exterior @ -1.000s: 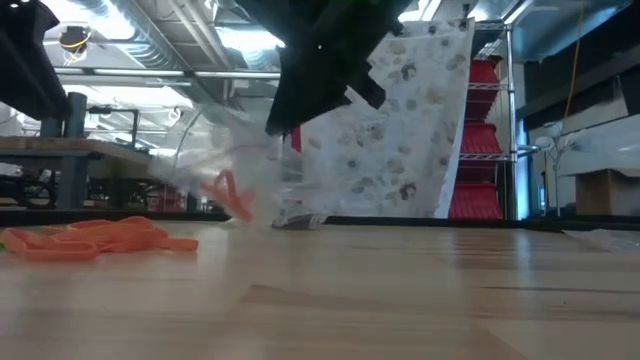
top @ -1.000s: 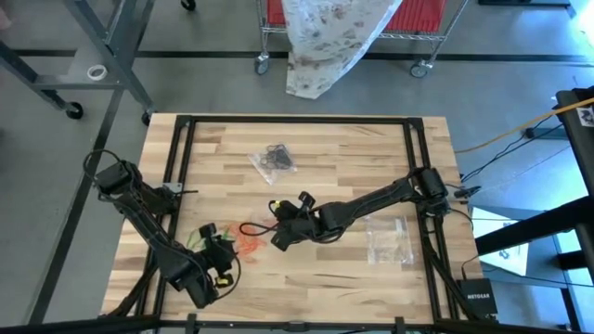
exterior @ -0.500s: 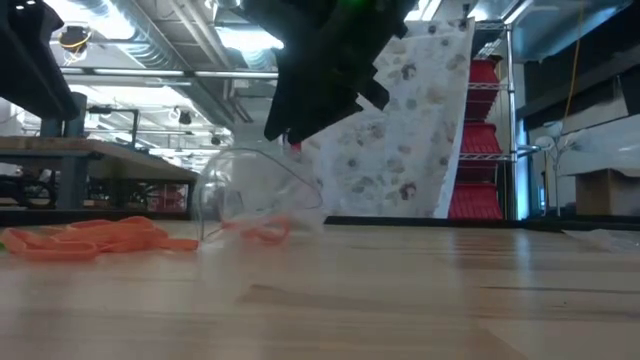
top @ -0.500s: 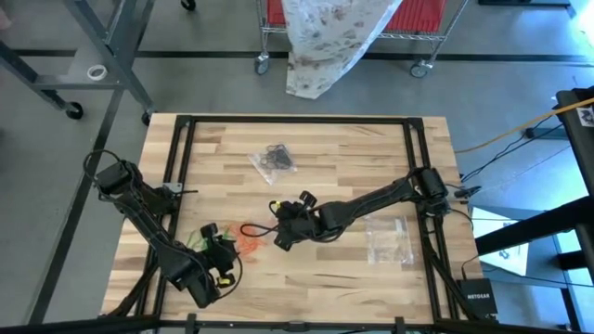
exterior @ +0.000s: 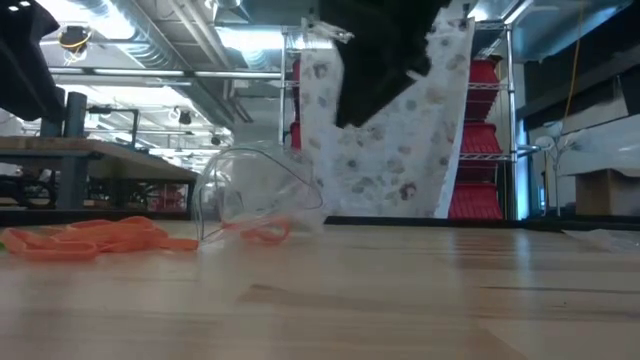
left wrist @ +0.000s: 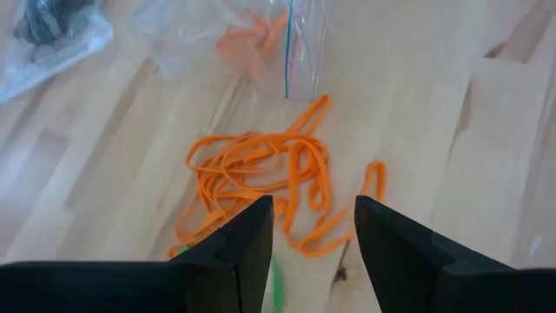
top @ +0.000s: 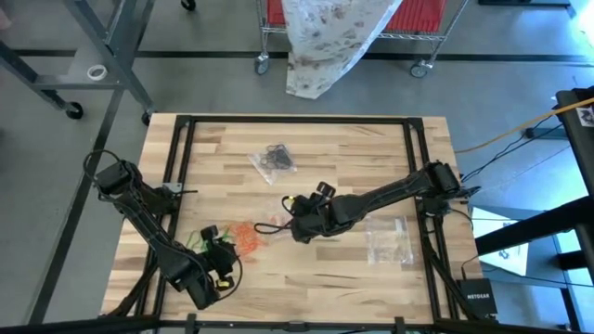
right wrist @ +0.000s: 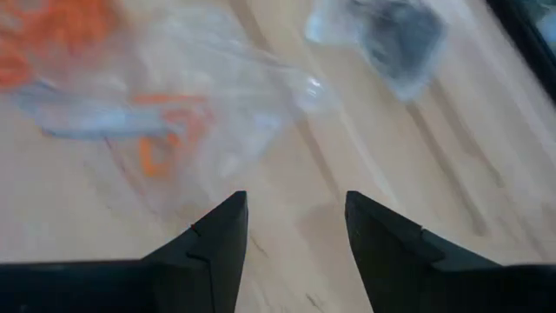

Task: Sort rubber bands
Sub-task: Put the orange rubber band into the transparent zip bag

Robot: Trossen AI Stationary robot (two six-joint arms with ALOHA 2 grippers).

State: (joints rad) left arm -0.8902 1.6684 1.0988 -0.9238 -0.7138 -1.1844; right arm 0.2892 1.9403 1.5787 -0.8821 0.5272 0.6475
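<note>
A loose pile of orange rubber bands [left wrist: 261, 187] lies on the wooden table, also seen in the high view [top: 246, 237]. A few green bands [top: 199, 239] lie beside it. My left gripper [left wrist: 313, 235] hovers open just short of the orange pile, touching nothing. A clear bag [right wrist: 165, 130] with a few orange bands inside rests on the table beyond the pile; the low view shows this bag [exterior: 255, 200] bulging upward. My right gripper [right wrist: 295, 226] is open above the table, back from that bag, and shows in the high view [top: 295, 221].
A clear bag of black bands [top: 272, 160] lies toward the table's far edge. Another clear bag [top: 390, 239] lies near the right edge. A black frame [top: 176, 167] runs along the table's sides. Bare wood lies between the bags.
My right gripper has let go of the clear bag with orange bands. The bag has dropped from hanging below the fingers to resting on the table. The gripper has then risen and drawn back toward the table's right edge.
</note>
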